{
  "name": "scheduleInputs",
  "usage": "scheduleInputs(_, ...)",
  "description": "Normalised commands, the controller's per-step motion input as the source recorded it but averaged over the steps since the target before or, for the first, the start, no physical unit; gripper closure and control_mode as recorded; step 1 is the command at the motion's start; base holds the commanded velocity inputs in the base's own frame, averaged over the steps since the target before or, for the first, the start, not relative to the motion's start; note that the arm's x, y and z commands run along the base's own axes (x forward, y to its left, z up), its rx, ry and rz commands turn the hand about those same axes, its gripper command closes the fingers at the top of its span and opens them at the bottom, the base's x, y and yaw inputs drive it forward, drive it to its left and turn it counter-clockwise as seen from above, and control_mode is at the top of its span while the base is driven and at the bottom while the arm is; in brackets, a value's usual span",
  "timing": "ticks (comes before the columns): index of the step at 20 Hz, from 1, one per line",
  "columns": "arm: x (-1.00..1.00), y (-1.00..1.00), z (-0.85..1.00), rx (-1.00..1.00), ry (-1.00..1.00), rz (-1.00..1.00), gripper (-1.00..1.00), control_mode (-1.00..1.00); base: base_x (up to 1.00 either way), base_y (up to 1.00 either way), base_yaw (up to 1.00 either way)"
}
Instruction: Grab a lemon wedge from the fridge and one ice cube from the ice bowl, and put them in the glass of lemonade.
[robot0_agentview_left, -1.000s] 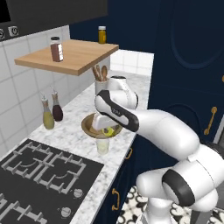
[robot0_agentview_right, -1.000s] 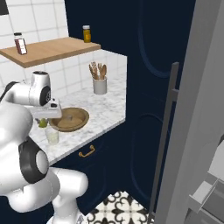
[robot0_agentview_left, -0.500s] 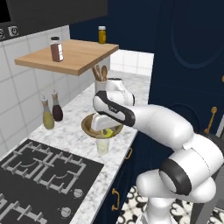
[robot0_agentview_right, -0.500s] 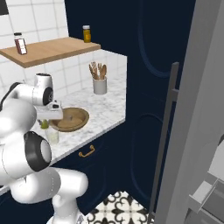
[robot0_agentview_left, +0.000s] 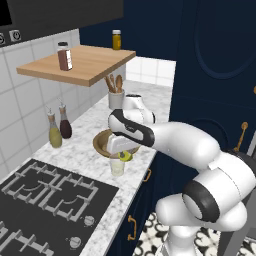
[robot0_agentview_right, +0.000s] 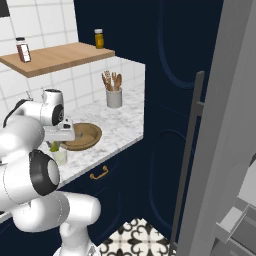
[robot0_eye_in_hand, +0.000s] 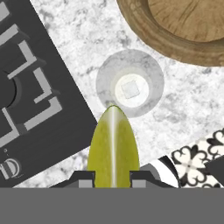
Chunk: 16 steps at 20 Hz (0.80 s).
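Hand view: marble counter (robot0_eye_in_hand: 65, 52) beside dark hob (robot0_eye_in_hand: 30, 96), patterned floor (robot0_eye_in_hand: 197, 153).

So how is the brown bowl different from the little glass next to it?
The ice bowl is brown wood, while the glass of lemonade is clear with pale yellow drink. The ice bowl is wide and shallow, the glass of lemonade much narrower. Both are round and stand upright on the marble counter, close together.

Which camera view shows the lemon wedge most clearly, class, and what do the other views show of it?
The hand view: the lemon wedge is large between the gripper fingertips, above the glass of lemonade. The left base view shows a small yellow-green speck; the right base view shows only a sliver.
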Motion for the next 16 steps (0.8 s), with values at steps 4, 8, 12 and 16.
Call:
scheduleInputs(4, 0.01, 0.01, -0.01, 0.00, 0.00, 0.00, 1.00, -1.00, 0.00, 0.00, 0.00)
scheduleInputs(8, 0.21, 0.01, 0.00, 0.00, 0.00, 0.00, 1.00, -1.00, 0.00, 0.00, 0.00)
scheduleInputs(12, 0.13, -0.05, 0.00, 0.00, 0.00, -0.01, 1.00, -1.00, 0.00, 0.00, 0.00)
scheduleInputs(16, 0.00, -0.01, 0.00, -0.01, -0.02, -0.05, 1.00, -1.00, 0.00, 0.00, 0.00)
